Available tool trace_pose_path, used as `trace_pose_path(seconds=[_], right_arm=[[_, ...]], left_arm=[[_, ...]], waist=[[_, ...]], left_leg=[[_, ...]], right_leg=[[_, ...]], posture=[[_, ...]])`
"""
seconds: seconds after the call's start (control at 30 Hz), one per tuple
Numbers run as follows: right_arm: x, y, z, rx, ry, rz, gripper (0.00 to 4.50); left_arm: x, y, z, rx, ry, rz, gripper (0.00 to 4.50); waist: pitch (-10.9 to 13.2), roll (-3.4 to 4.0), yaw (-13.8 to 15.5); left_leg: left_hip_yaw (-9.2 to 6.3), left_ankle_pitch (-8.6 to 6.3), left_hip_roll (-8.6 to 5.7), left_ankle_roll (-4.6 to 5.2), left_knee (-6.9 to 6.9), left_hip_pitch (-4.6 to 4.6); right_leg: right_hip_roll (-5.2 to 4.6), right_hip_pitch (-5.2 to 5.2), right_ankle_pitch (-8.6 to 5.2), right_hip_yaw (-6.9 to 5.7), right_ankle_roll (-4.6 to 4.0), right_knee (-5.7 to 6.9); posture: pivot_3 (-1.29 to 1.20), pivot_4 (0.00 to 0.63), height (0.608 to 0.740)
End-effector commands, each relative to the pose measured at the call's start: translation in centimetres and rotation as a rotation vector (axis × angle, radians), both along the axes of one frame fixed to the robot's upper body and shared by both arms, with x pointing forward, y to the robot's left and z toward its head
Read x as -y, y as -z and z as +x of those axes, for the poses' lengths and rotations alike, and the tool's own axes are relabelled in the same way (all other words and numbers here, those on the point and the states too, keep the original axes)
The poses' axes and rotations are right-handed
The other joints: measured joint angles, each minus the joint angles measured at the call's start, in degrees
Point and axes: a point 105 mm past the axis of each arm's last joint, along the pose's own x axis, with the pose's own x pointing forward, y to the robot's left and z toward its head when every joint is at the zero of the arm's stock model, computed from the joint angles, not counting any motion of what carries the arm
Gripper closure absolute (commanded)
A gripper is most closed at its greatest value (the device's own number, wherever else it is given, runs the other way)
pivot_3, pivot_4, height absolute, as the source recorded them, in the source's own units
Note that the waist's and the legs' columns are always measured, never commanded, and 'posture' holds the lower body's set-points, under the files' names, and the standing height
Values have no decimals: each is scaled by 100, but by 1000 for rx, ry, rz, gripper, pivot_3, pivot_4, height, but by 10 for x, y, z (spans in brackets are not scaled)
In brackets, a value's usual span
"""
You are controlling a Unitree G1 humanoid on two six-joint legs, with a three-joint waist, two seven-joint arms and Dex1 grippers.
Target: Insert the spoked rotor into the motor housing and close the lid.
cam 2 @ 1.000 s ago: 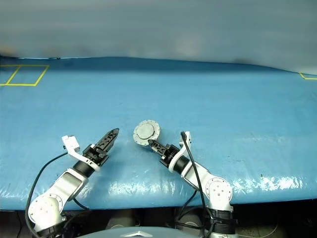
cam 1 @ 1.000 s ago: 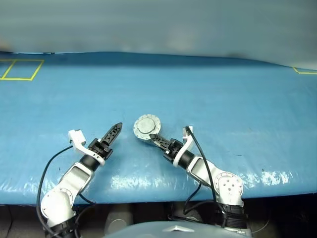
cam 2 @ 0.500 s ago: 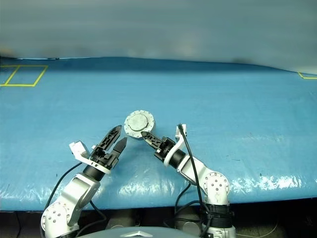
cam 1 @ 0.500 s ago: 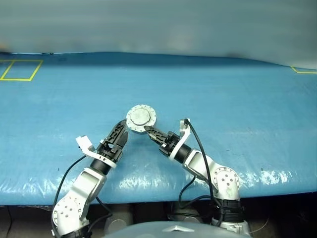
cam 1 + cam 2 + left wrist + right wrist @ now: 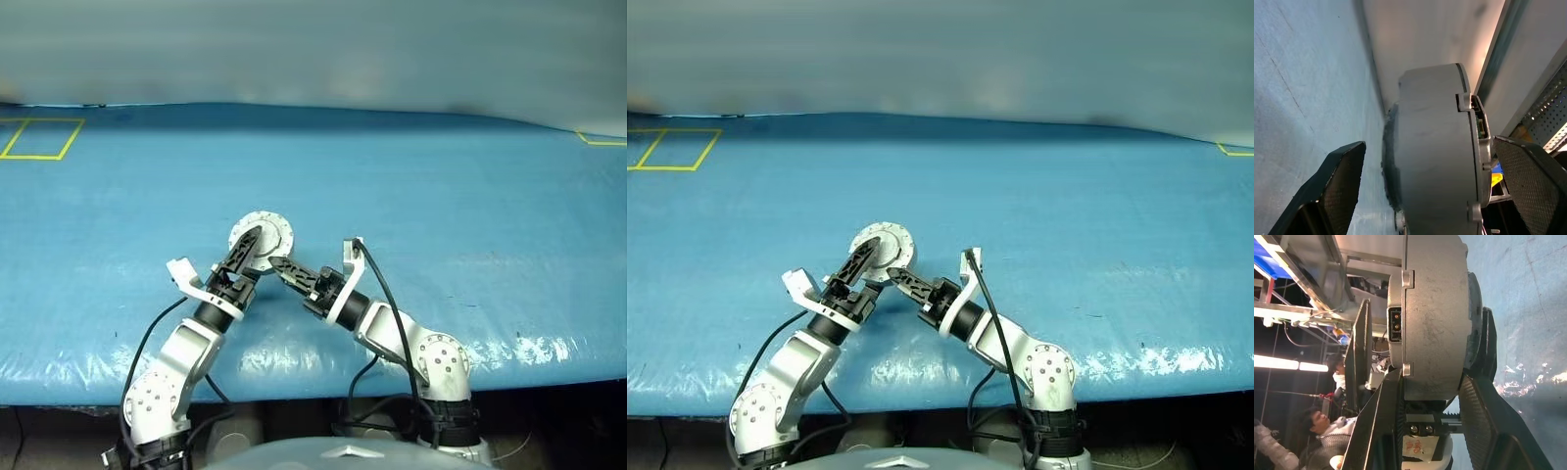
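Motor housing held off the blue tabletop, just left of frame centre in the head views, plain grey face up. Right pincer clamped across its thickness, fingers on both flat faces. Left pincer spread wide, one finger either side of the rim, apparently not gripping. Looks like a handover or regrip. Advice: centre left fingers on the rim, close squarely before right lets go, keep the housing level. Rotor and lid impossible to make out separately.

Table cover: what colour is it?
Blue, plainest in the left eye view, where the table cover lies under the motor housing.
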Motion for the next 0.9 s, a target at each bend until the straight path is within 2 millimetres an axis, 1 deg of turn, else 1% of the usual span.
trace_pose_path(seconds=[0.03, 0.13, 0.23, 0.27, 0.3, 0.37, 0.43, 0.53, 0.57, 0.63, 0.67, 0.7, 0.73, 0.83, 0.9], right_arm=[[-3, -28, -6, 108, -27, 74, 3278], [-1, -26, -4, 135, -13, 33, 3278], [1, -22, 0, 155, 18, -5, 3278], [2, -19, 3, 153, 31, -16, 3278], [3, -18, 4, 150, 39, -22, 3278], [5, -16, 7, 147, 58, -25, 3278], [9, -11, 13, 139, 93, -44, 2517], [14, -5, 17, 166, 118, -114, 1547], [15, 0, 17, 210, 115, -201, 1207], [17, 10, 16, 356, 89, -422, 542], [18, 12, 16, 431, 79, -501, 251], [18, 13, 15, 478, 73, -539, 15], [19, 13, 14, 564, 72, -593, 0], [20, 11, 8, 765, 78, -675, 0], [21, 9, 4, 839, 93, -670, 0]], left_arm=[[4, -5, -1, 11, 26, -26, 0], [6, -3, -4, 0, 35, -28, 589], [5, -3, -7, -3, 33, -27, 1585], [4, -3, -7, -5, 30, -25, 1870], [4, -3, -8, -6, 28, -25, 2049], [2, -3, -8, -8, 18, -21, 2060], [0, -2, -8, -15, 6, -7, 2060], [-4, -1, -5, -28, -16, 19, 2060], [-7, 0, -4, -33, -27, 27, 2060], [-13, 1, 2, -43, -55, 55, 2060], [-17, 1, 5, -47, -69, 71, 2060], [-19, 2, 6, -50, -77, 80, 2060], [-24, 2, 10, -52, -93, 96, 2060], [-35, 2, 24, -59, -126, 147, 2060], [-40, 3, 34, -65, -131, 183, 2060]], waist=[[0, 0, 0], [0, 0, 0], [0, 0, 3], [0, 0, 3], [0, 0, 3], [0, 0, 1], [0, 0, 4], [0, 0, 9], [0, 0, 9], [0, 1, 12], [1, 2, 16], [-1, -1, 20], [-2, -3, 21], [-2, -3, 39], [-2, -3, 57]], left_leg=[[0, 0, 0, 0, 1, 0], [-1, 0, 0, 0, 1, 0], [-1, 0, 0, 0, 1, -1], [-2, 0, 0, 0, 2, -1], [-2, 0, 0, 0, 2, -1], [-2, 0, 1, 0, 2, 1], [-2, 0, 0, 0, 3, 0], [-2, 0, -1, 0, 5, -1], [-2, 0, -1, 0, 5, -1], [0, 0, -2, 0, 8, 0], [1, 0, -5, 0, 10, 0], [4, 0, -7, 0, 13, 0], [5, 0, -7, -1, 14, 0], [6, 2, -6, -4, 14, 1], [6, 3, -5, -5, 14, 2]], right_leg=[[1, 0, -1, 0, -1, 0], [0, 0, -1, 0, -1, 0], [0, 1, 0, 0, 1, -1], [0, 0, 0, -1, 1, 0], [0, 1, 0, -1, 1, 0], [2, 2, -1, -1, -1, 0], [1, 2, -1, -1, -2, 0], [0, 2, -1, 0, -1, -1], [-1, 1, -1, 1, -1, 0], [0, 3, -2, 1, -4, 0], [-2, 3, -2, 1, -4, 0], [-4, 3, -3, 2, -5, 0], [-2, 5, -3, 0, -4, 1], [2, 5, 0, -4, 0, 6], [4, 7, 5, -5, 8, 7]], posture=[[0, 150, 740], [0, 150, 740], [0, 150, 740], [0, 150, 740], [0, 150, 740], [0, 150, 740], [0, 150, 740], [0, 150, 740], [0, 150, 740], [0, 150, 740], [0, 150, 740], [0, 150, 740], [0, 150, 740], [0, 150, 740], [0, 150, 740]])
